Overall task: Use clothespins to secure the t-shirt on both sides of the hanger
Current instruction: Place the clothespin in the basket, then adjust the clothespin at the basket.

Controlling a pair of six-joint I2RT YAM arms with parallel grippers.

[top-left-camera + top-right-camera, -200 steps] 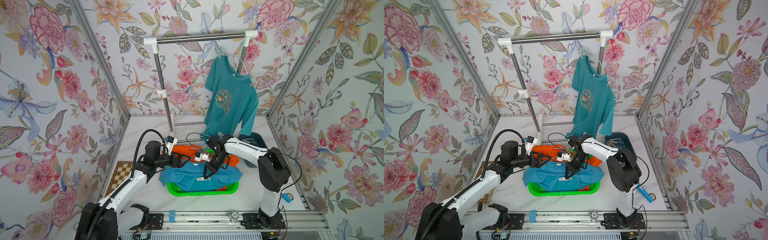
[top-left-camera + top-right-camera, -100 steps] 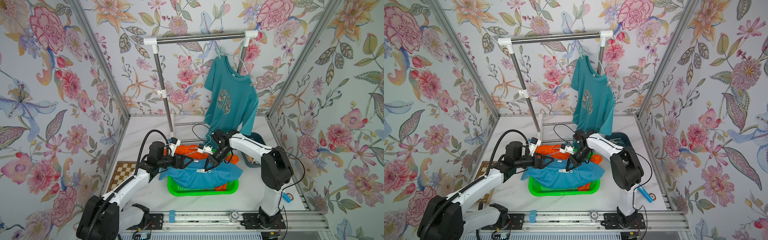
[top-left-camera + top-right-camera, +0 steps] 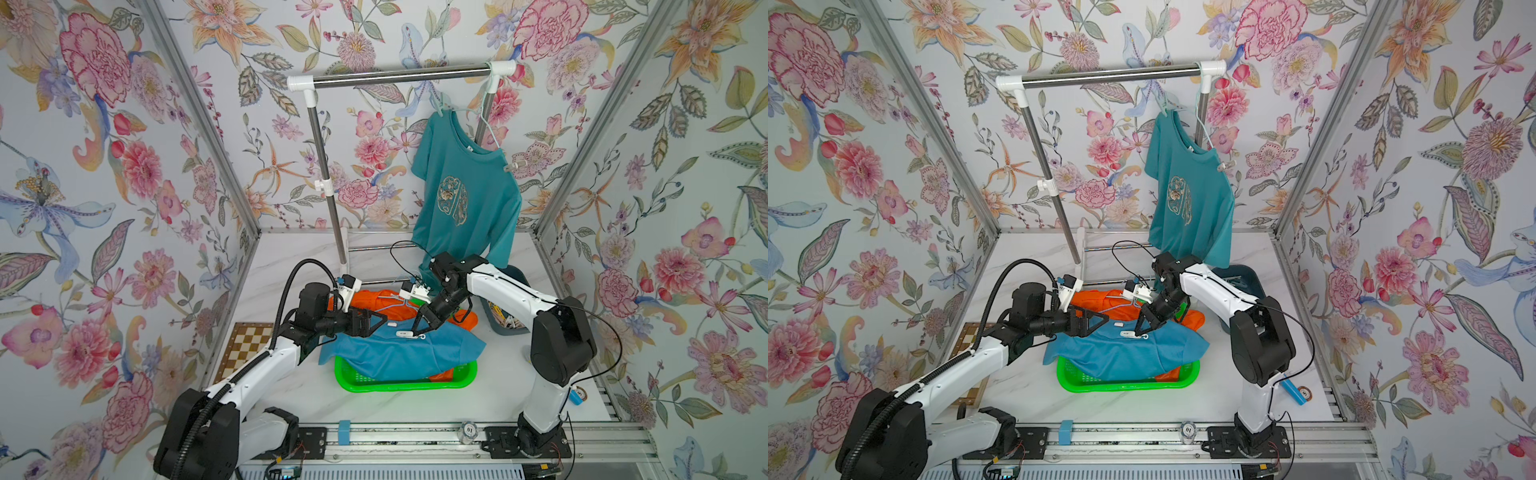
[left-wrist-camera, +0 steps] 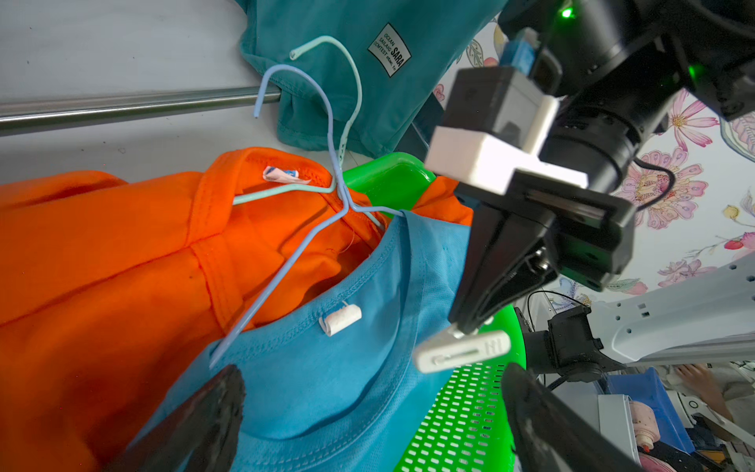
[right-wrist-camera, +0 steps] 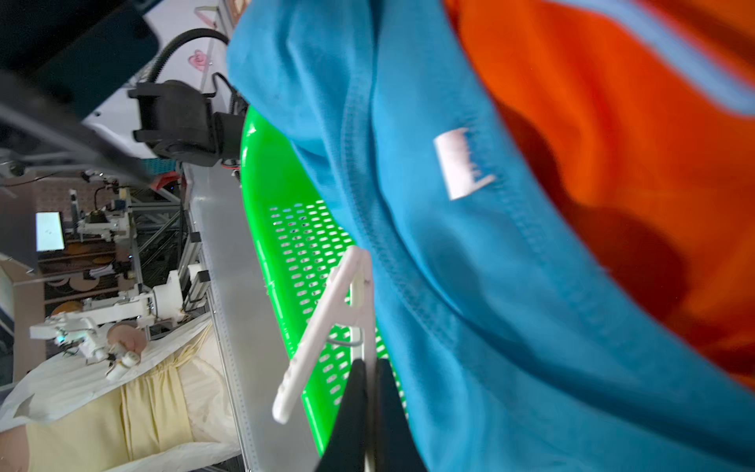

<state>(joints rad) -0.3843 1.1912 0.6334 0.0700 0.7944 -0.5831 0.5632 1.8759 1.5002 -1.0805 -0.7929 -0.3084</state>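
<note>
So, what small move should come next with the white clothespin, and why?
Probably the left gripper should ease forward around the white clothespin and take it. The right gripper is shut on only one leg of it, above the blue t-shirt, so it likely cannot squeeze the pin open. The left jaws stand open and face the pin.

The left gripper (image 3: 383, 323) is reaching forward, fingers (image 4: 196, 425) spread wide; the right gripper (image 3: 417, 329) is angling downward, pinched tight.
</note>
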